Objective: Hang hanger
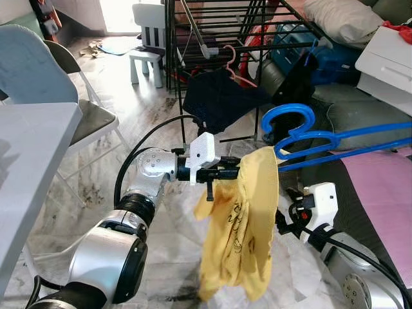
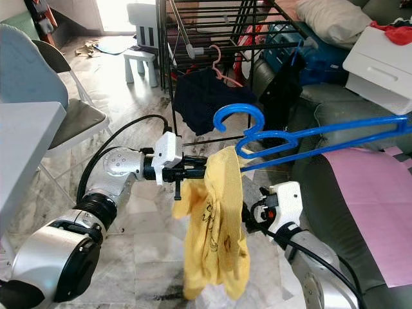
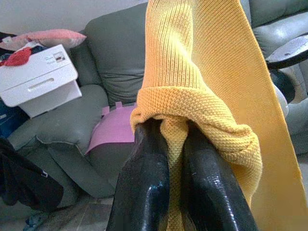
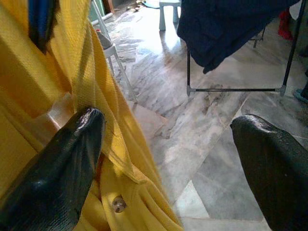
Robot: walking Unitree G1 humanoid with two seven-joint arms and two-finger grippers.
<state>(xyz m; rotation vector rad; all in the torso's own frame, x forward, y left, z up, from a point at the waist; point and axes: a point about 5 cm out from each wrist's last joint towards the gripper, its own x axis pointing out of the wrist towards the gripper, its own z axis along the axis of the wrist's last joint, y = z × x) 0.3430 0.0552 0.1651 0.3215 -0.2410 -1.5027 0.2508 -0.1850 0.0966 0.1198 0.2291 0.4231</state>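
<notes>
A blue plastic hanger [image 1: 302, 132] hangs in the air ahead, hook up, its arms running off past the right edge; what holds it is out of sight. A yellow knit garment [image 1: 241, 225] droops from near the hanger's left end toward the floor. My left gripper [image 1: 233, 172] reaches in from the left and is shut on a fold of the garment's top, seen close in the left wrist view [image 3: 174, 132]. Lower right, my right gripper [image 4: 168, 130] stands open just behind the garment, one finger [image 4: 72, 149] against the yellow cloth with nothing between the fingers.
A black drying rack [image 1: 212, 26] stands behind, with a dark navy garment [image 1: 219, 96] on a pink hanger [image 1: 230, 64]. A grey sofa [image 1: 360, 109] with a pink cloth [image 1: 380, 187] and a white drawer box [image 1: 386, 58] is on the right. On the left are a grey table [image 1: 32, 148] and a chair [image 1: 90, 119].
</notes>
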